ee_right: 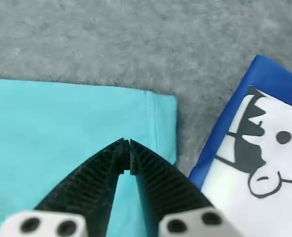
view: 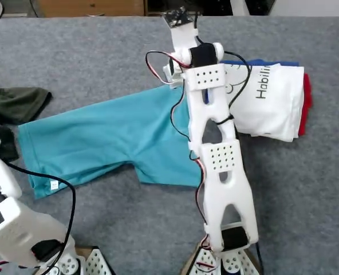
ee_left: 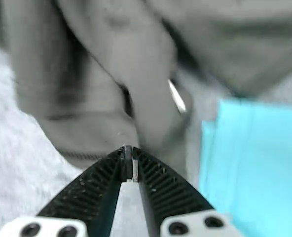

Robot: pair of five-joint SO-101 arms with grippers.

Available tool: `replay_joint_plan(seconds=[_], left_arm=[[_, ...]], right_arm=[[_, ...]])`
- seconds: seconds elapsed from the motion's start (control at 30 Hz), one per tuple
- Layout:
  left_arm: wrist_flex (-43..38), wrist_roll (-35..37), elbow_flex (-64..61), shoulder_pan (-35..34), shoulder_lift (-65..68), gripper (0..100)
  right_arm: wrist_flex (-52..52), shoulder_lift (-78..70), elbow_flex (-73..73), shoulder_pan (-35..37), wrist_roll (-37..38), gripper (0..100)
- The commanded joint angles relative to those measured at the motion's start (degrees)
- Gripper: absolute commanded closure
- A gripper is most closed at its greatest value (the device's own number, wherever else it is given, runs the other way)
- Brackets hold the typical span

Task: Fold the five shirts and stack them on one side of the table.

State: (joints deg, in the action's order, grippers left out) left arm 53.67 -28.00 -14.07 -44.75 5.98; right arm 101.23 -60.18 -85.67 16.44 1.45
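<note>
Nearest the camera in the high view, the left arm [view: 12,220] rises along the table's left side and is partly cut off by the picture's edge. The right arm [view: 221,160] stretches away over the grey table cover [view: 307,200]. Under it a teal shirt [view: 101,137] lies spread flat across the middle of the table, its right part hidden beneath the arm.

The right gripper [ee_right: 127,157] hangs over the teal shirt's far corner, jaws closed tip to tip. They pinch no cloth.

The left gripper [ee_left: 127,163] is likewise closed, above a crumpled olive shirt [view: 15,103] at the table's left edge, just beside the teal hem. That cloth is blurred in the left wrist view, so no grip on it can be made out.

Farther right sits a folded stack. A white shirt [view: 272,103] with a black drawing lies on top, and only the edges of a blue shirt [view: 275,62] and a red shirt [view: 307,100] show beneath it.
</note>
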Motion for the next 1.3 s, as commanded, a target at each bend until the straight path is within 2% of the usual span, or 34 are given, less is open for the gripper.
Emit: replay_joint_plan(seconds=[0.0,0.1,0.27,0.43,0.63,0.83,1.0,1.1,1.27], left_arm=[[6.42,-0.97,-0.35,1.58,-8.22,98],[7.65,-1.23,-7.91,4.92,-17.45,98],[3.69,-1.05,-25.14,10.37,-33.80,98],[4.75,-1.32,-35.96,15.12,-38.64,98],[12.57,-1.41,-38.33,15.47,-38.02,98],[8.79,-1.49,-44.75,15.12,-38.02,98],[8.00,-1.49,-47.91,15.03,-38.46,98],[10.20,-1.41,-45.19,14.86,-39.25,98],[18.81,0.00,-30.86,14.95,-45.05,98]], right_arm=[[1.23,10.95,10.68,2.86,4.84,99.6],[1.23,19.21,24.92,4.79,8.53,99.6],[0.44,30.64,44.62,6.11,13.80,98.5],[-0.09,38.20,57.80,6.02,19.69,98.5],[-7.21,40.84,69.05,2.07,19.87,98.7],[-20.66,40.75,79.96,-3.38,20.13,98.7],[-32.09,40.75,89.63,-4.00,20.13,98.9],[-31.30,41.27,90.33,-3.38,20.13,98.9],[-25.14,41.19,85.14,-2.07,20.22,98.9]])
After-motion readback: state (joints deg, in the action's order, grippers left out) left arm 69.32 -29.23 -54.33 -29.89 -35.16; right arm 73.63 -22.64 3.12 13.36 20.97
